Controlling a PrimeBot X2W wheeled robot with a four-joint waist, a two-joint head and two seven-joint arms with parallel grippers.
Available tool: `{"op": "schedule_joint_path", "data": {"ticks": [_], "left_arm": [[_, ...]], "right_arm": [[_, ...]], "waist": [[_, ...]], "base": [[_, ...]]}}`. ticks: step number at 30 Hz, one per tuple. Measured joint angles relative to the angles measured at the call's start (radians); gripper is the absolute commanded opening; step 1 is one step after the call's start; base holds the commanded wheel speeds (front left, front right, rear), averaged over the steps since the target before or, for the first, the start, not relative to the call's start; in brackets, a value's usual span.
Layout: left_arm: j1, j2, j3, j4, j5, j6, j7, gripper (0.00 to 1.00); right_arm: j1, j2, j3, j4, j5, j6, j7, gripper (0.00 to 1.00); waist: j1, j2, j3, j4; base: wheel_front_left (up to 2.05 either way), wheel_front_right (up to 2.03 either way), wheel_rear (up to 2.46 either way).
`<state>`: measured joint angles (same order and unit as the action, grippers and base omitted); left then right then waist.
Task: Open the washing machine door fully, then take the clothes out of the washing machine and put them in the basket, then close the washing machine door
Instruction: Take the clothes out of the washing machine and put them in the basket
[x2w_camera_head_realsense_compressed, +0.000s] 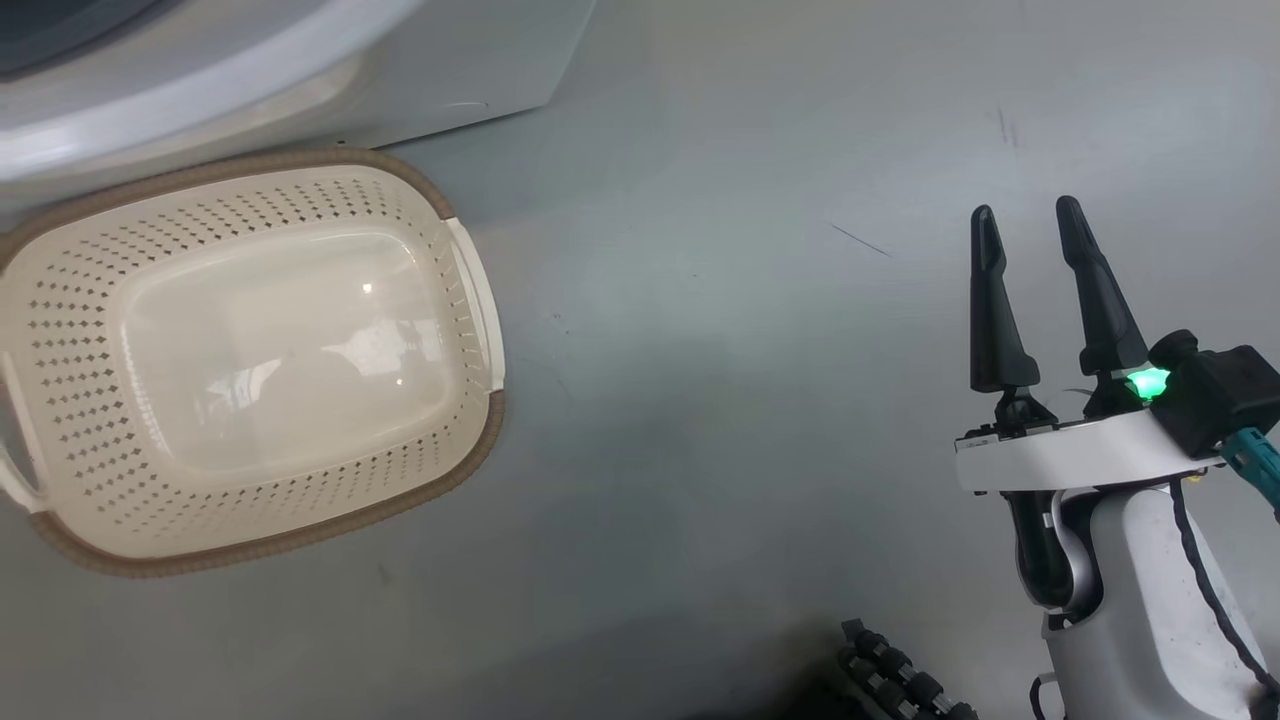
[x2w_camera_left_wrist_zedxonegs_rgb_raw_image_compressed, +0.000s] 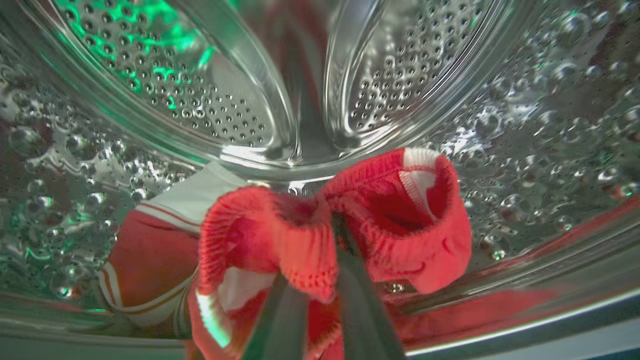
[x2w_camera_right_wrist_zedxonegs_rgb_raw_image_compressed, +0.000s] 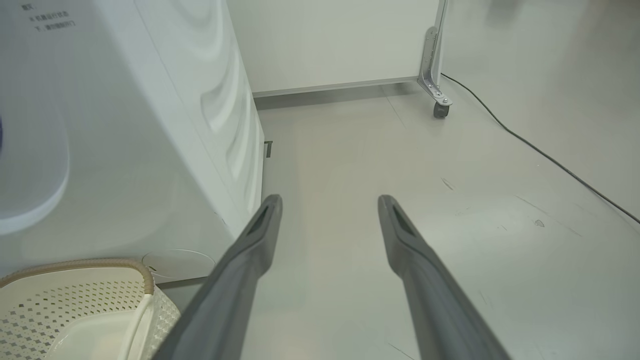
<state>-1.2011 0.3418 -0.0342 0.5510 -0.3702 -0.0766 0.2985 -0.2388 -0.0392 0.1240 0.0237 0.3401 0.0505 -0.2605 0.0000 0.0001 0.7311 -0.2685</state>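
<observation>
Two tools were in play. The left tool (x2w_camera_left_wrist_zedxonegs_rgb_raw_image_compressed: 311, 250) was inside the steel drum (x2w_camera_left_wrist_zedxonegs_rgb_raw_image_compressed: 200, 95) of the washing machine (x2w_camera_head_realsense_compressed: 450, 60), its two dark fingers drawn nearly together and pinching a fold of the clothes (x2w_camera_left_wrist_zedxonegs_rgb_raw_image_compressed: 400, 220), a bright red ribbed piece with white trim bunched up around the fingertips. Just to the lower left of that lay more red fabric with a white panel and striped edging (x2w_camera_left_wrist_zedxonegs_rgb_raw_image_compressed: 145, 250); whether it was a second garment or part of the same one could not be told. All the clothes seen lay low in the drum, near its front lip.

The right tool (x2w_camera_head_realsense_compressed: 1026, 212) hung over the bare grey floor (x2w_camera_head_realsense_compressed: 700, 350), well apart from everything, its two fingers spread wide and holding nothing.

One basket (x2w_camera_head_realsense_compressed: 290, 350) stood on the floor just beside the machine's white front, with nothing in it; two white side handles showed. In the right wrist view one dark cable (x2w_camera_right_wrist_zedxonegs_rgb_raw_image_compressed: 525, 140) ran across the floor past one castor (x2w_camera_right_wrist_zedxonegs_rgb_raw_image_compressed: 440, 110) under a pale panel.
</observation>
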Motion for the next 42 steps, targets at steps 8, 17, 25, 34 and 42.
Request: {"op": "schedule_joint_path", "data": {"ticks": [8,17,25,34,42], "left_arm": [[0.095,-0.029,0.022,-0.081,0.001,0.001,-0.151,0.00],[0.267,-0.087,0.032,-0.161,0.001,0.019,-0.313,0.00],[0.422,-0.148,0.026,-0.213,0.002,0.038,-0.434,0.00],[0.586,-0.195,0.002,-0.288,0.032,0.060,-0.532,0.00],[0.697,-0.230,-0.016,-0.370,0.040,0.062,-0.539,0.00]], "right_arm": [[0.001,0.000,-0.025,0.001,-0.018,0.001,0.000,1.00],[0.006,-0.001,-0.057,0.006,-0.043,0.009,0.000,1.00],[0.038,-0.003,-0.070,0.022,-0.068,0.012,0.000,1.00],[0.085,-0.008,-0.076,0.049,-0.089,0.024,0.000,1.00],[0.151,-0.015,-0.079,0.073,-0.100,0.028,0.000,1.00]], "waist": [[0.0000,0.0000,-0.027,0.030],[0.0000,0.0000,-0.073,0.061],[0.0000,0.0000,-0.128,0.089],[0.0000,0.0000,-0.229,0.131],[-0.0001,0.0000,-0.336,0.167]], "base": [[0.00,0.00,0.00],[0.00,0.00,0.00],[0.00,0.00,0.00],[0.00,0.00,0.00],[0.00,0.00,0.00]]}}
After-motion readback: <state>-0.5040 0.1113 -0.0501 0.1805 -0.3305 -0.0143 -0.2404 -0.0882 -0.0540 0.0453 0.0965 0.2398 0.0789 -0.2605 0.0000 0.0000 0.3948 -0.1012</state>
